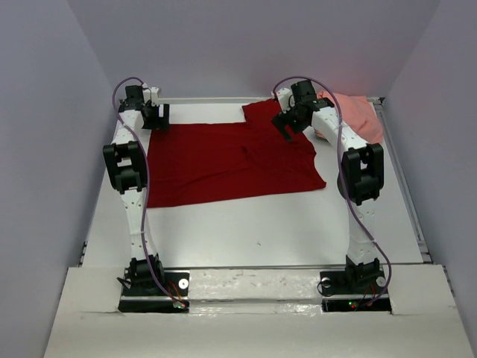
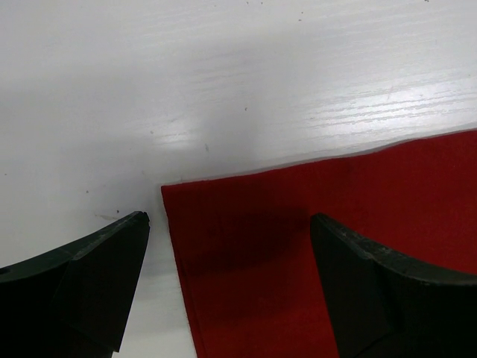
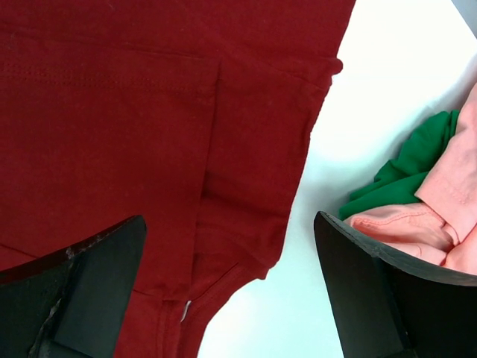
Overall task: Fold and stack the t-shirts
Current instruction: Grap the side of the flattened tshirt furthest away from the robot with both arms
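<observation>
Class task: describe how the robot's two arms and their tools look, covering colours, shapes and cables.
Both the left arm and the right arm have white links with chunky black joints. A thin lilac cable loops along each. The left tool and the right tool have broad, black, wedge-shaped fingers.

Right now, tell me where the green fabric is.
Right wrist view: the green fabric sits at right, tucked against the salmon pink t-shirt, across bare table from the dark red t-shirt.
</observation>
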You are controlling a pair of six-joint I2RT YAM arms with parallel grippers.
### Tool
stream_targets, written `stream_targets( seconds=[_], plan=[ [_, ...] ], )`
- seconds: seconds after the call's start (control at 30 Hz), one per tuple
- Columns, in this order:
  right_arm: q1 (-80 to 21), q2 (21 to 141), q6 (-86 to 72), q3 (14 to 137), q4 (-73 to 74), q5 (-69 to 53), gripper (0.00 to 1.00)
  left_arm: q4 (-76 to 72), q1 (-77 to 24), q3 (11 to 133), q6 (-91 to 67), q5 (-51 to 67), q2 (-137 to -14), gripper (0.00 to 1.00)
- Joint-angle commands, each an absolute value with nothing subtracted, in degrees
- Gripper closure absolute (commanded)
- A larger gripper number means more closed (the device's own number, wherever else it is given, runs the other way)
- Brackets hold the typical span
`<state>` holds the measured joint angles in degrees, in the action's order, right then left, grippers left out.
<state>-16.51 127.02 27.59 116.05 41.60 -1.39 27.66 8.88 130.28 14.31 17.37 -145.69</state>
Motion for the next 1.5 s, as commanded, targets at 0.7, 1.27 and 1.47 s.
stream_targets(
  seconds=[0.7,1.27,1.47],
  plan=[
    [-16.2,126.0,28.6,119.3,43.9,-2.6,0.03,27.9,8.8,134.2,13.8,20.8,-147.2,0.29],
    [-16.2,126.0,29.2,119.5,43.9,-1.5,0.04,28.2,8.9,133.2,14.0,16.5,-147.0,0.25],
    [-16.2,126.3,29.4,119.7,44.2,-1.2,0.04,28.0,8.9,133.0,13.0,15.9,-146.5,0.3]
  ],
)
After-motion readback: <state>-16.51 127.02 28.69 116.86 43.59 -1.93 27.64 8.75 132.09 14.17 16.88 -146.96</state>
